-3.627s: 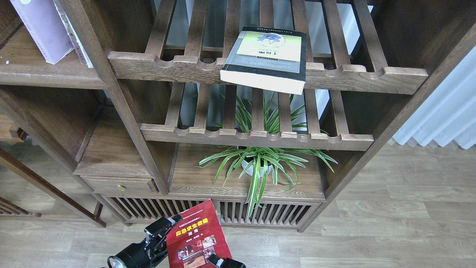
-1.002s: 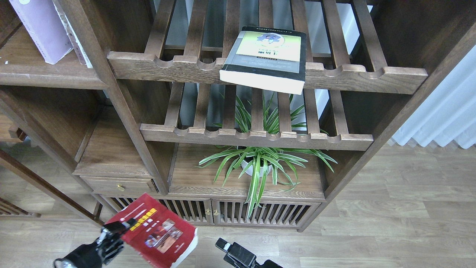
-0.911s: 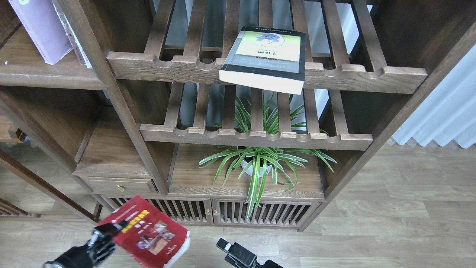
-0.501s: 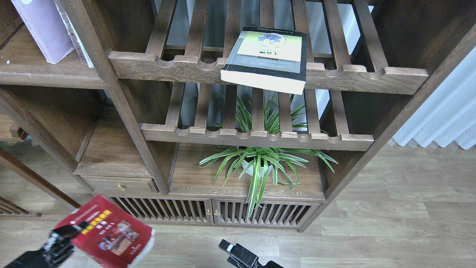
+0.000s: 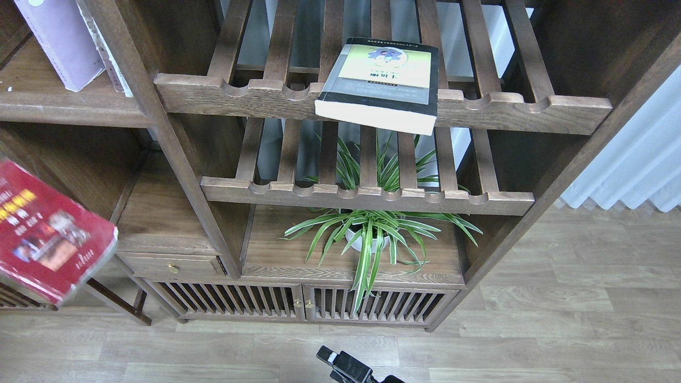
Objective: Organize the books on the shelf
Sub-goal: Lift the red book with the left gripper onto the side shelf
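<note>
Up-left of right pincer [image 5: 340, 363], red book [image 5: 45, 234] hangs tilted at frame edge; pincer opening unreadable, left pincer out of frame.

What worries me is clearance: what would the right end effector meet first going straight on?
Probably the slatted cabinet doors: the right end effector points up-left in view over the floor toward them, though depth is unclear.

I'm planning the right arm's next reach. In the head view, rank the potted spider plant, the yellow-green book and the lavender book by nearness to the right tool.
1. Potted green spider plant, just above the right tool.
2. Thick yellow-green, grey and black book, upper slatted rack.
3. Pale lavender-white book, far upper left.
</note>
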Action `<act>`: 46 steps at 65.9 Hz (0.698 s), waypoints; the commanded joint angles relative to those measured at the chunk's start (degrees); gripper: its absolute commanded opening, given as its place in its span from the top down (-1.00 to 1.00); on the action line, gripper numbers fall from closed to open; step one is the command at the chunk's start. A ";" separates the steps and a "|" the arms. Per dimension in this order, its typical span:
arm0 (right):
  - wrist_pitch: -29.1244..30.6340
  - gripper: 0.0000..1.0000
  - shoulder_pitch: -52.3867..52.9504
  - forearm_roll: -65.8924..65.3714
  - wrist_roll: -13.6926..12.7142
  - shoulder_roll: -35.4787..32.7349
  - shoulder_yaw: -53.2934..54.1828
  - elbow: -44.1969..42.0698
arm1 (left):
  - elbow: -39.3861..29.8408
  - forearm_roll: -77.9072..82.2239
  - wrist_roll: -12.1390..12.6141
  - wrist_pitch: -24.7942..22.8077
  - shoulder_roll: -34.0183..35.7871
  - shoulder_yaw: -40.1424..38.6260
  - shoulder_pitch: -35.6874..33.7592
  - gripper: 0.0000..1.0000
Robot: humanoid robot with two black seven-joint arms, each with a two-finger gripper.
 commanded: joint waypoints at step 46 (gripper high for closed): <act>0.01 -0.99 -0.37 0.00 -0.26 0.00 0.00 0.05 | -2.91 5.44 1.05 0.00 15.92 -9.82 -11.11 0.82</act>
